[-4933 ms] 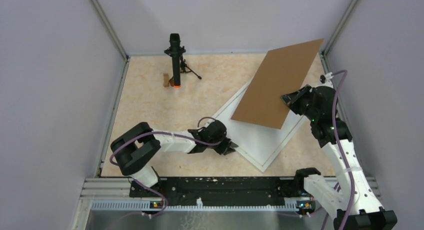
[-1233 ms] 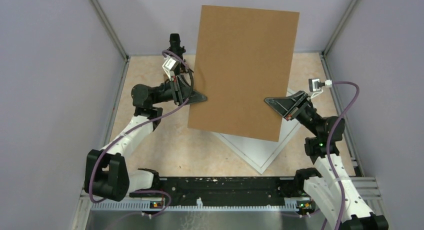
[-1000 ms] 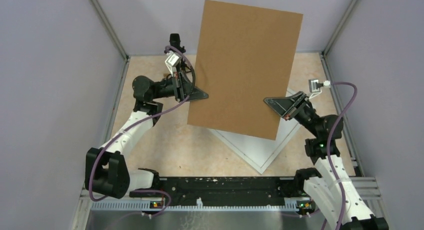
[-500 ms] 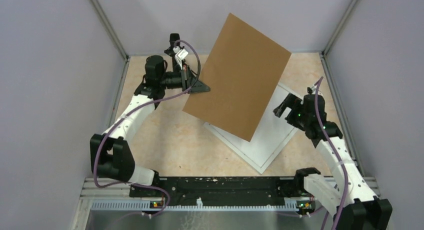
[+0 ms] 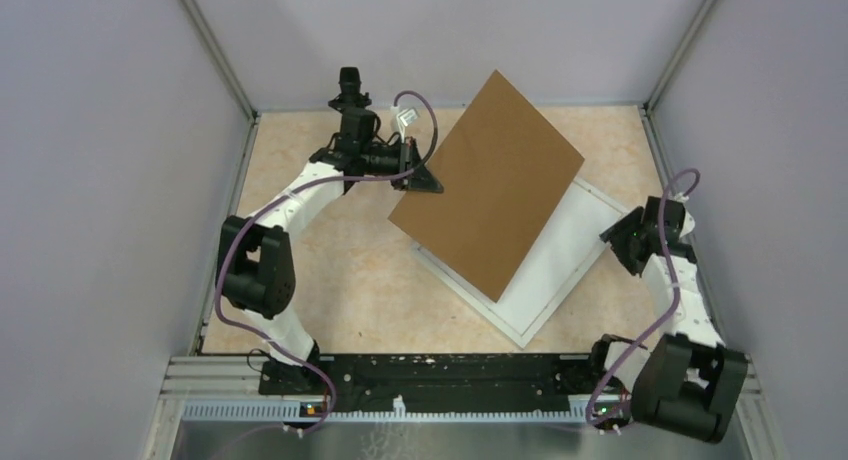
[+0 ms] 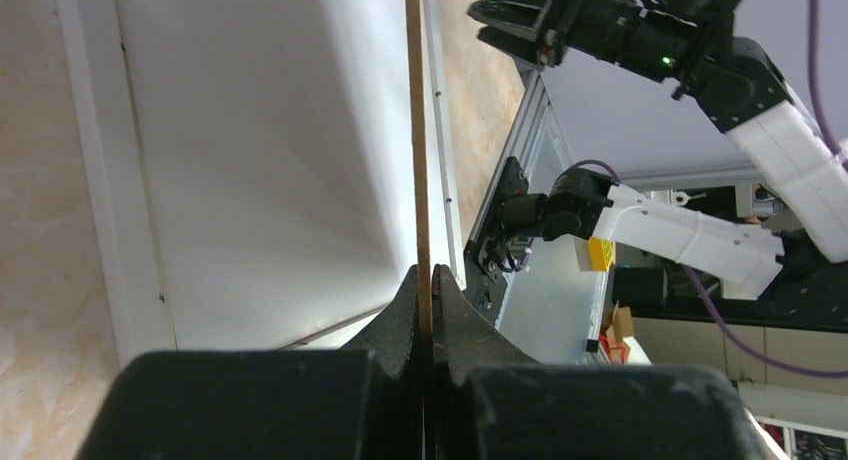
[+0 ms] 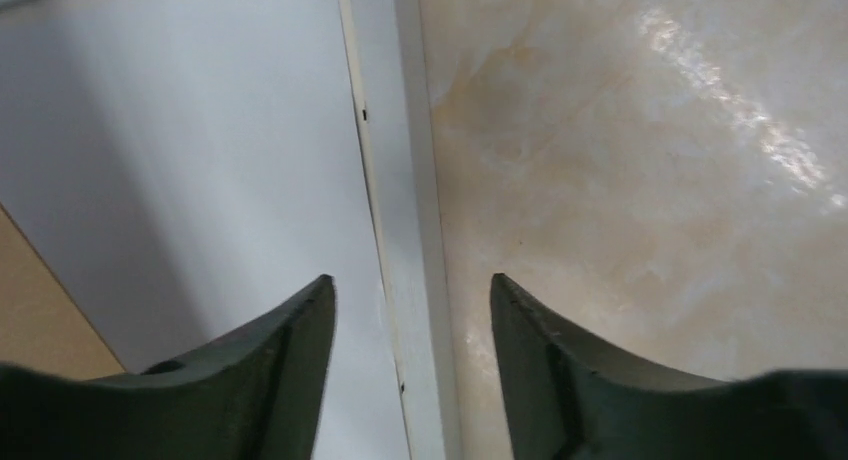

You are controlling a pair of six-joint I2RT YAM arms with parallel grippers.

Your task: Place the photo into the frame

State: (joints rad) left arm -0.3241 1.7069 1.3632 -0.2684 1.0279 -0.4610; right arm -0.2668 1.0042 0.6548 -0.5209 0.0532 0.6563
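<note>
the left claw (image 5: 425, 178) is clenched on one edge of the brown cardboard sheet (image 5: 490, 180). its wrist view shows the board edge-on, pinched between both fingers. the sheet slopes away from that claw, raised off the worktop (image 5: 330, 270), and its far corner comes down over the frame (image 5: 600, 194). i cannot tell whether it touches there. the right claw (image 5: 622, 245) is released, jaws apart and grasping nothing. it hovers just over the frame's outer rail, which runs straight beneath the gap between its fingers in the wrist view.

the step in hand looks like bringing the brown sheet down into the frame. next, the left claw needs to lower the sheet into the frame while the right claw steadies the frame's edge. then the sheet must be settled flat within the rails.

i cannot place the photo: no seascape shows in any view. the pale panel inside the rails, below the right claw, may be its blank back or the frame's own pane. the sheet hides much of the frame's inner area.
</note>
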